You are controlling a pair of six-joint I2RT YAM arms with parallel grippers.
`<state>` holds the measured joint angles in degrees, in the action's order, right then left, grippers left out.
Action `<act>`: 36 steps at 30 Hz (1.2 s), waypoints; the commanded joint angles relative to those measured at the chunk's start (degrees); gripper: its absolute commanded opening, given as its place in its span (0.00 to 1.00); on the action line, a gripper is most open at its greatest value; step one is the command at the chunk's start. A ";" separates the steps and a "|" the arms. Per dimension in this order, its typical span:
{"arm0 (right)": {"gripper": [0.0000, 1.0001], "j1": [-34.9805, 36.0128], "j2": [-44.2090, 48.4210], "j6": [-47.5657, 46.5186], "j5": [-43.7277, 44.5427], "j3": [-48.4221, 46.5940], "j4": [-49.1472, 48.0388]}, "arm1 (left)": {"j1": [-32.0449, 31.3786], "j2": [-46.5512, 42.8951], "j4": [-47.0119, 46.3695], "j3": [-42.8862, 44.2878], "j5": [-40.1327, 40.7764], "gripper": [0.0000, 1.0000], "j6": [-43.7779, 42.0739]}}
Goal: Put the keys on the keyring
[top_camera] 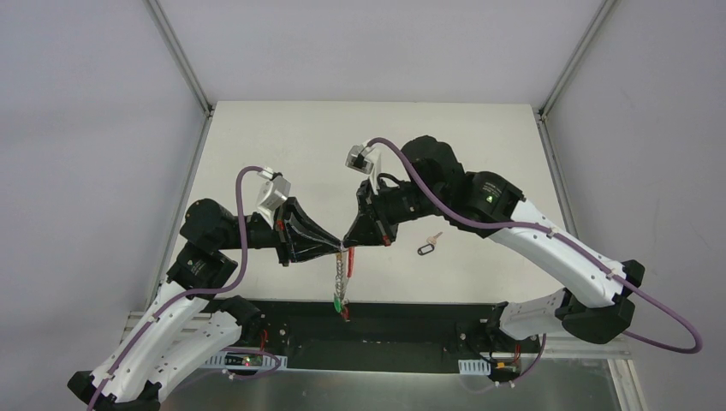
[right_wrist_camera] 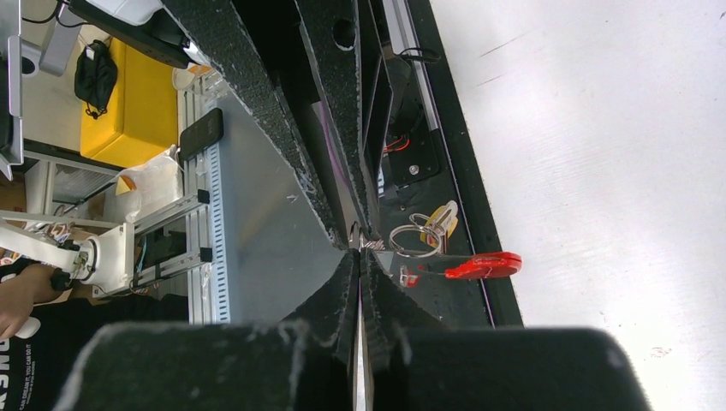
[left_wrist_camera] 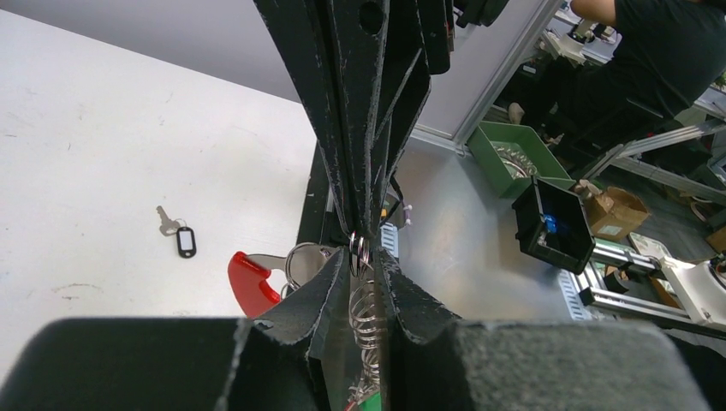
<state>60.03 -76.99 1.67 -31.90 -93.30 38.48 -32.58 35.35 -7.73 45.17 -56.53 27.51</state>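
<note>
My left gripper point(top_camera: 339, 249) and right gripper point(top_camera: 348, 242) meet tip to tip above the table's near edge. The left gripper point(left_wrist_camera: 366, 255) is closing on the keyring's silvery row of loops point(left_wrist_camera: 366, 312), which hangs below it point(top_camera: 342, 276) with a green tag point(top_camera: 339, 300) and a red tag point(top_camera: 345, 315). The keyring's red plastic arc point(left_wrist_camera: 248, 284) sticks out sideways and also shows in the right wrist view point(right_wrist_camera: 484, 265). The right gripper point(right_wrist_camera: 358, 253) is shut on the thin top loop of the row. A key with a black tag point(top_camera: 426, 248) lies on the table.
The white table point(top_camera: 342, 145) has metal frame posts at its back corners. A black base strip point(top_camera: 402, 318) runs along the near edge under the hanging loops. A yellow tag on a ring point(right_wrist_camera: 441, 218) hangs by the red arc. A green bin point(left_wrist_camera: 514, 158) stands off the table.
</note>
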 commanded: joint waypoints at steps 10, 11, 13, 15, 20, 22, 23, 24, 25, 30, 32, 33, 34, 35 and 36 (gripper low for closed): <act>0.00 1.06 -0.82 -0.42 1.21 -3.93 -0.79 | -0.29 -0.23 -5.01 -0.29 -3.97 0.00 0.92; 0.00 1.12 -0.77 -0.49 1.43 -3.93 -0.83 | -0.29 -0.49 -5.44 -0.50 -4.24 0.00 0.96; 0.00 1.16 -0.62 -0.53 1.63 -4.00 -0.88 | -0.32 -1.32 -6.04 -1.12 -4.02 0.00 0.97; 0.00 1.24 -0.55 -0.53 1.78 -3.87 -1.02 | -0.29 -1.92 -6.57 -1.56 -3.54 0.00 0.89; 0.00 1.58 0.34 -1.00 2.95 -2.97 -1.70 | -0.46 -3.49 -7.23 -2.21 -1.17 0.00 0.87; 0.09 1.77 1.23 -0.81 3.61 -1.84 -2.98 | -0.56 -4.06 -7.51 -2.34 -0.03 0.00 1.00; 0.11 1.81 1.79 -0.85 3.72 -1.18 -3.65 | -0.56 -4.28 -7.82 -2.33 0.39 0.00 1.16; 0.15 1.85 2.33 -0.86 3.91 -0.66 -4.32 | -0.63 -4.44 -8.16 -2.36 0.76 0.00 1.41; 0.18 1.86 2.82 -0.73 4.30 -0.24 -4.82 | -0.76 -4.55 -8.52 -2.38 1.02 0.00 1.71; 0.31 2.25 4.58 -0.42 4.95 1.63 -6.71 | -0.91 -5.28 -9.91 -3.03 2.52 0.00 2.71; 0.32 2.49 5.00 -0.35 5.35 2.35 -7.27 | -0.91 -5.73 -10.20 -3.38 3.15 0.00 2.90; 0.32 2.61 5.26 -0.40 5.25 2.84 -7.73 | -0.91 -5.88 -10.28 -3.36 3.60 0.00 2.90; 0.33 2.67 5.71 -0.46 4.96 3.52 -8.55 | -0.91 -6.14 -10.34 -3.47 4.06 0.00 2.99; 0.33 2.82 6.05 -0.49 4.66 4.37 -9.12 | -0.91 -6.36 -10.42 -3.45 4.60 0.00 3.06; 0.33 3.03 6.37 -0.71 4.28 4.96 -9.58 | -0.91 -6.55 -10.50 -3.41 4.93 0.00 3.22</act>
<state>62.30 -72.93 1.02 -27.57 -90.11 33.01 -33.06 30.13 -13.10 41.50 -53.71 29.50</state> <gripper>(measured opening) 0.326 0.006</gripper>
